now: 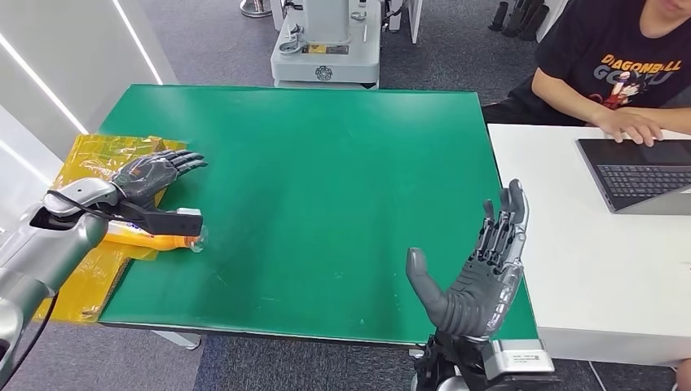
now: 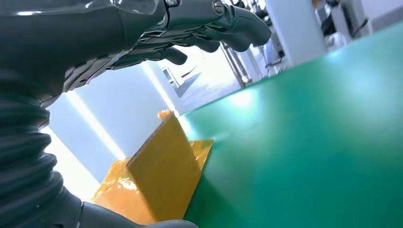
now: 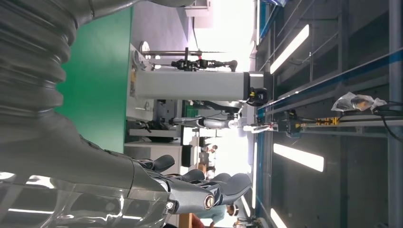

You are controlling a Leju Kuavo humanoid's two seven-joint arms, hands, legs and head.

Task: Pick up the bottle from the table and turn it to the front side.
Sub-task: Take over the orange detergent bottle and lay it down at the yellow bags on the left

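Grey carpet [image 1: 204,41] surrounds the green table [image 1: 326,163]; white desk [image 1: 587,269] just right of it, grey machine [image 1: 326,41] behind

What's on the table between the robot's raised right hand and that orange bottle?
Nothing: in the head view, only bare green table lies between the right hand and the bottle.

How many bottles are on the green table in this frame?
1. The bottle lies on its side at the green table's left edge, under the left hand, partly hidden by the arm. More could be hidden in the yellow packaging.
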